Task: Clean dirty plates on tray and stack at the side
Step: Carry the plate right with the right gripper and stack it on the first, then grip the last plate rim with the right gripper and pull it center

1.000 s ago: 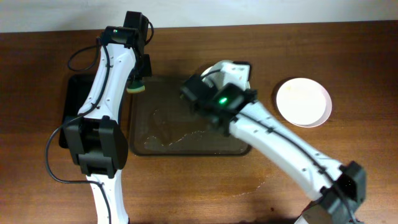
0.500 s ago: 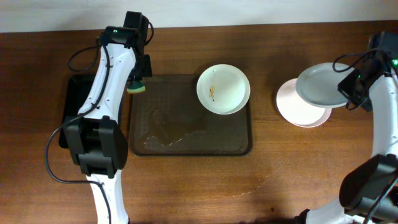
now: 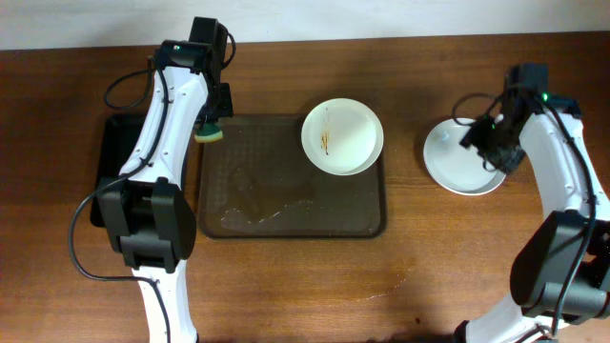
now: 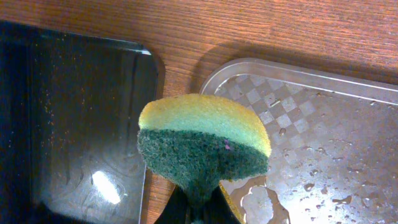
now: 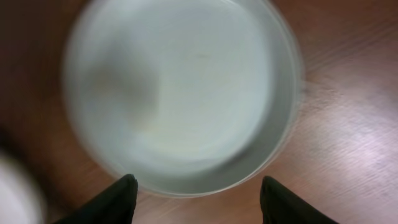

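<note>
So the right arm [image 3: 538, 143] has cleared off the tray [image 3: 286, 195]. 1 second ago it was stretched over the tray's far right corner. 0.5 seconds ago it was out at the right side with a plate [image 5: 180, 93] in the air, a bit off-centre above the 1 already on the table [image 3: 429, 267]. Now that plate is down on the other, and from overhead the 2 read as 1 round stack [image 3: 456, 170]. The right gripper [image 3: 483, 141] hangs over it, fingers [image 5: 121, 196] spread wide in the wrist view. With the arm gone, the smeared plate [image 3: 342, 136] on the tray shows fully.
</note>
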Available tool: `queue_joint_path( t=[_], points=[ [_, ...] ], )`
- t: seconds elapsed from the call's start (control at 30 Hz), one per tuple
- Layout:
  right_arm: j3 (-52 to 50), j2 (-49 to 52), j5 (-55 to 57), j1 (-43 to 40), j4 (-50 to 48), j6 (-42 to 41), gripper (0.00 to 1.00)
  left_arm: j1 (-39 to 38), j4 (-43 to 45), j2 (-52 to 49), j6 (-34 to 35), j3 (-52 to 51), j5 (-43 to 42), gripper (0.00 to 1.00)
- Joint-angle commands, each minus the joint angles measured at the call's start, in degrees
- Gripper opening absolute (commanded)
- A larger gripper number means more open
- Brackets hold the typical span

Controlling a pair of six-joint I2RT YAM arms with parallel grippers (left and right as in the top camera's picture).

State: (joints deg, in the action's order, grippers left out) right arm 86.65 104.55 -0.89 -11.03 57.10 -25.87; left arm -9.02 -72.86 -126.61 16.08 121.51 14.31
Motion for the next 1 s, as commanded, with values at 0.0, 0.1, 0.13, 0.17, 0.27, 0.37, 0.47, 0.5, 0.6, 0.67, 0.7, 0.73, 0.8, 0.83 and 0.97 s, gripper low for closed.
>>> queue_joint_path(
  t=[0.0,0.1,0.13,0.17,0.27,0.37,0.47,0.5,0.6,0.67,0.7,0.73,0.8,0.83,0.97],
  points=[
    [4.96,0.07,-7.15,7.39,-1.66,1.01,0.64,0.31,0.13,-0.04,-0.70,0.79,-0.48,0.01],
    [4.66,3.21,-7.06,14.23,-7.06,-0.11,0.63,0.31,0.13,-0.04,-0.70,0.79,-0.66,0.02],
    [4.63,4.83,-6.84,16.02,-7.65,-0.81,0.59,0.31,0.13,-0.04,-0.70,0.79,-0.66,0.01],
    [4.63,6.99,-5.22,17.97,-7.41,-4.07,0.37,0.31,0.13,-0.04,-0.70,0.79,-0.66,0.01],
    [4.63,12.31,-4.26,21.53,-7.72,-9.88,0.36,0.31,0.13,-0.04,-0.70,0.79,-0.66,0.01],
    [4.63,16.61,-4.39,24.28,-7.80,-11.34,0.36,0.31,0.15,-0.04,-0.70,0.79,-0.63,0.02],
    [4.63,18.16,-3.58,25.64,-7.85,-12.15,0.25,0.31,0.15,-0.04,-0.70,0.79,-0.63,0.02],
    [4.63,18.32,-3.43,26.03,-7.61,-12.13,0.17,0.31,0.15,-0.04,-0.70,0.79,-0.63,0.02],
    [4.02,18.60,-3.32,29.03,-5.92,-10.38,0.04,0.31,0.15,-0.04,-0.70,0.79,-0.63,0.02],
    [3.39,18.60,-3.39,32.02,-5.62,-10.40,0.04,0.31,0.17,-0.04,-0.70,0.79,-0.63,0.01],
    [3.39,18.60,-3.39,33.44,-5.29,-10.40,0.04,0.31,0.15,-0.04,-0.70,0.76,-0.63,0.01],
    [3.41,18.60,-3.39,34.67,-5.25,-10.40,0.04,0.31,0.15,-0.04,-0.72,0.76,-0.63,0.02],
    [3.98,18.60,-4.52,35.67,-5.03,-10.05,0.11,0.31,0.15,-0.04,-0.72,0.76,-0.63,0.02],
    [4.79,18.58,-6.71,35.39,-4.61,-7.91,0.24,0.31,0.15,-0.04,-0.72,0.79,-0.63,0.01],
    [8.92,18.56,-9.25,33.07,-4.74,6.05,0.52,0.31,0.15,-0.04,-0.72,0.79,-0.63,0.01]
  ],
)
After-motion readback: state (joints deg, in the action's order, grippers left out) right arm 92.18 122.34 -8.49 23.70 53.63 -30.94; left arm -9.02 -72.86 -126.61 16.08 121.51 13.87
